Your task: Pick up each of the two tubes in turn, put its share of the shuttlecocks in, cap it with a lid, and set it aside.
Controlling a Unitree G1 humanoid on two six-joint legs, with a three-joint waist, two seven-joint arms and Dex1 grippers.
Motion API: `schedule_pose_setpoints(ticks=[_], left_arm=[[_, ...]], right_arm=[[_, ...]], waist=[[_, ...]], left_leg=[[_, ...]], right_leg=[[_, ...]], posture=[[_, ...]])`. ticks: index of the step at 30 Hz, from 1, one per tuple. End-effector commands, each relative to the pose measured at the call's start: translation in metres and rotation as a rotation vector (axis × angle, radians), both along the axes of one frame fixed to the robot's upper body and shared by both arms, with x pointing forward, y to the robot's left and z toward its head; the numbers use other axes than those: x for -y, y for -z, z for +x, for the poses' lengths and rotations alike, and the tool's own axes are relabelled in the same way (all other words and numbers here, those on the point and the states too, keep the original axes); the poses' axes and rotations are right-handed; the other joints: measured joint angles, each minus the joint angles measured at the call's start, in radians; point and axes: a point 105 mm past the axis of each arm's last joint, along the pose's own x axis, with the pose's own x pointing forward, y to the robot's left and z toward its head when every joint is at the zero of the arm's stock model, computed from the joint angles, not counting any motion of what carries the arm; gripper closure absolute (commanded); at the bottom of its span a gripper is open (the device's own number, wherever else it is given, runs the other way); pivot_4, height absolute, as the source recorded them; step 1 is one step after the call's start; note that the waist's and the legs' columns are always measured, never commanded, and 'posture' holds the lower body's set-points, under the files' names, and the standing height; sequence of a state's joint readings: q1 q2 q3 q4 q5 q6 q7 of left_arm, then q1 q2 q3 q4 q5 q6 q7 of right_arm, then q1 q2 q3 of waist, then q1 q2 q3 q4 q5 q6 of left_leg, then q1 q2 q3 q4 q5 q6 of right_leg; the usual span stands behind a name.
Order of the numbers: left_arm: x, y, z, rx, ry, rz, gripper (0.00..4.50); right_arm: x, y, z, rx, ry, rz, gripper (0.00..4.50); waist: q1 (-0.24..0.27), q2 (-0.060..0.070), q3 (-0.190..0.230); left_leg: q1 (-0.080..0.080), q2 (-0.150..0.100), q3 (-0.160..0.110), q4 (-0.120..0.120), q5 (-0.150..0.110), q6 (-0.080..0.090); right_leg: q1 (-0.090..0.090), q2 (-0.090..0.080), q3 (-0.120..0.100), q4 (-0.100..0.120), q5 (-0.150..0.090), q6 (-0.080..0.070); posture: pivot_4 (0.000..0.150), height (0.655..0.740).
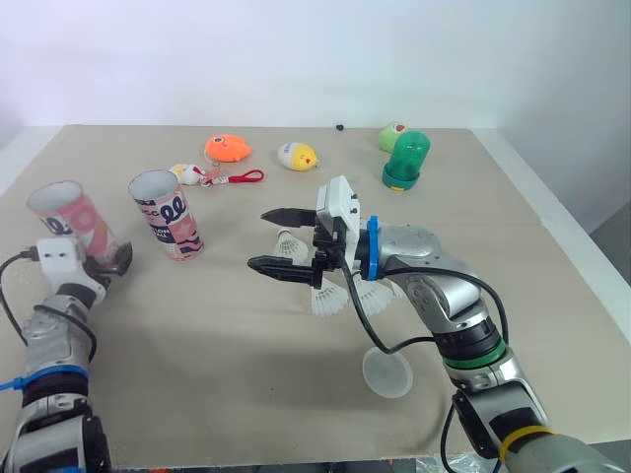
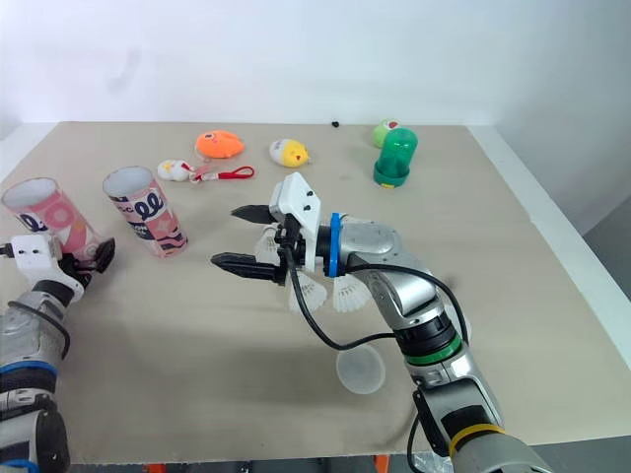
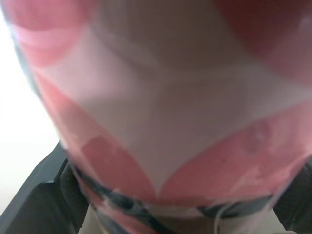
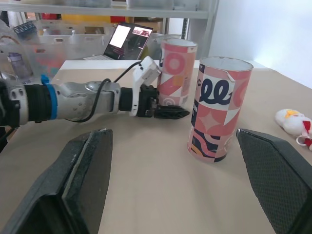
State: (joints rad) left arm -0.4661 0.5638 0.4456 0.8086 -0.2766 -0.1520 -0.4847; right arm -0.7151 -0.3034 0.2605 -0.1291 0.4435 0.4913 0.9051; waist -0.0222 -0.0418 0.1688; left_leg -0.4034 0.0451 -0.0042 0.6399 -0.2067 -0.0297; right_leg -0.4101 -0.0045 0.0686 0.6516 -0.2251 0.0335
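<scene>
The left gripper (image 1: 108, 264) is clamped low on the pink tube (image 1: 71, 219), which tilts near the left edge of the table (image 1: 217, 345). The navy-lettered tube (image 1: 166, 215) stands upright just beside it. The right gripper (image 1: 258, 238) hangs spread wide over the shuttlecocks (image 1: 330, 296) at mid-table, with a clear lid (image 1: 387, 374) lying nearer the robot.

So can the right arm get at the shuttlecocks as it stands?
Probably yes: the right gripper hangs open just over the shuttlecocks, nothing between them, though it points sideways and would have to tip down.
</scene>
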Motion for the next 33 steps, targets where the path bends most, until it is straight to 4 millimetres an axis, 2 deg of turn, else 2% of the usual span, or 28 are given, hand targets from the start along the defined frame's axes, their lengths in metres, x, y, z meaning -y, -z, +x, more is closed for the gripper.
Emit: schedule_pose_setpoints(ticks=[1,4,5,9,12,15,19,23,26,31,32,33], left_arm=[[0.0,0.011,-0.002,-0.035,0.004,0.008,0.0],[-0.002,0.014,-0.004,-0.037,-0.001,0.005,0.86],[-0.002,0.015,-0.005,-0.038,-0.001,0.005,0.99],[-0.006,0.012,-0.009,-0.014,-0.007,0.004,0.99],[-0.005,-0.006,-0.02,0.037,0.049,0.056,0.99],[0.009,-0.028,-0.039,0.037,0.216,0.171,0.99],[0.04,-0.049,-0.079,-0.055,0.529,0.302,0.99],[0.04,-0.071,-0.109,-0.286,0.747,0.481,0.99],[0.049,-0.066,-0.125,-0.52,0.921,0.556,0.99],[0.054,-0.053,-0.121,-0.753,1.064,0.816,0.99],[0.053,-0.051,-0.121,-0.792,1.081,0.853,0.99],[0.052,-0.049,-0.119,-0.819,1.093,0.878,0.99]], right_arm=[[0.004,-0.012,-0.003,0.041,0.012,0.033,0.15],[0.005,-0.011,-0.003,0.038,0.014,0.032,0.0],[0.005,-0.011,-0.003,0.037,0.015,0.032,0.0],[0.008,-0.008,-0.003,0.048,0.036,0.034,0.0],[0.021,-0.007,-0.013,0.035,0.059,0.076,0.0],[0.038,-0.006,-0.031,0.002,0.07,0.095,0.0],[0.055,-0.004,-0.053,-0.078,0.084,0.106,0.0],[0.071,0.028,-0.073,-0.21,0.131,-0.018,0.0],[0.074,0.053,-0.081,-0.268,0.159,-0.1,0.0],[0.065,0.09,-0.069,-0.319,0.276,-0.173,0.0],[0.063,0.092,-0.066,-0.327,0.305,-0.165,0.0],[0.06,0.093,-0.064,-0.33,0.323,-0.156,0.0]], waist=[[0.0,0.0,0.0],[0.0,0.001,-0.001],[0.0,0.001,-0.001],[-0.001,0.002,-0.001],[-0.001,0.002,-0.001],[-0.003,0.001,-0.001],[-0.006,0.0,-0.001],[-0.001,-0.001,-0.001],[-0.001,0.002,0.0],[-0.011,0.007,0.004],[-0.012,0.001,0.003],[-0.012,0.002,0.003]], left_leg=[[0.0,0.0,0.0,0.0,0.0,0.0],[0.0,0.0,0.0,-0.001,0.0,0.0],[0.0,0.0,0.0,-0.001,0.0,0.0],[0.0,0.001,0.0,-0.001,0.0,0.0],[0.0,0.001,0.001,-0.002,0.0,0.0],[-0.003,0.001,0.002,-0.003,-0.002,-0.004],[-0.009,0.003,0.003,-0.004,-0.006,-0.01],[-0.011,0.003,0.002,-0.005,-0.007,-0.01],[-0.01,0.003,0.003,-0.005,-0.007,-0.01],[-0.005,0.003,0.009,-0.005,-0.006,-0.009],[-0.005,0.005,0.01,-0.005,-0.007,-0.009],[-0.007,0.007,0.008,-0.005,-0.007,-0.009]], right_leg=[[0.0,0.0,0.0,0.0,0.0,0.0],[0.0,0.0,0.0,0.0,0.0,0.0],[0.0,0.0,0.0,0.0,0.0,0.0],[-0.001,0.0,0.0,0.0,0.0,0.0],[-0.001,0.0,0.001,-0.001,-0.001,-0.001],[-0.003,0.0,0.002,-0.001,-0.001,-0.005],[-0.011,-0.001,0.003,0.001,-0.005,-0.008],[-0.014,-0.001,0.0,0.002,-0.011,-0.008],[-0.014,-0.001,0.0,0.003,-0.017,-0.009],[-0.014,-0.002,0.004,0.003,-0.015,-0.007],[-0.014,-0.002,0.004,0.003,-0.015,-0.007],[-0.015,0.002,0.003,0.003,-0.016,-0.009]], posture=[[0.15,0.74],[0.15,0.74],[0.15,0.74],[0.15,0.74],[0.15,0.74],[0.15,0.74],[0.15,0.74],[0.15,0.74],[0.15,0.74],[0.15,0.74],[0.15,0.74],[0.15,0.74]])
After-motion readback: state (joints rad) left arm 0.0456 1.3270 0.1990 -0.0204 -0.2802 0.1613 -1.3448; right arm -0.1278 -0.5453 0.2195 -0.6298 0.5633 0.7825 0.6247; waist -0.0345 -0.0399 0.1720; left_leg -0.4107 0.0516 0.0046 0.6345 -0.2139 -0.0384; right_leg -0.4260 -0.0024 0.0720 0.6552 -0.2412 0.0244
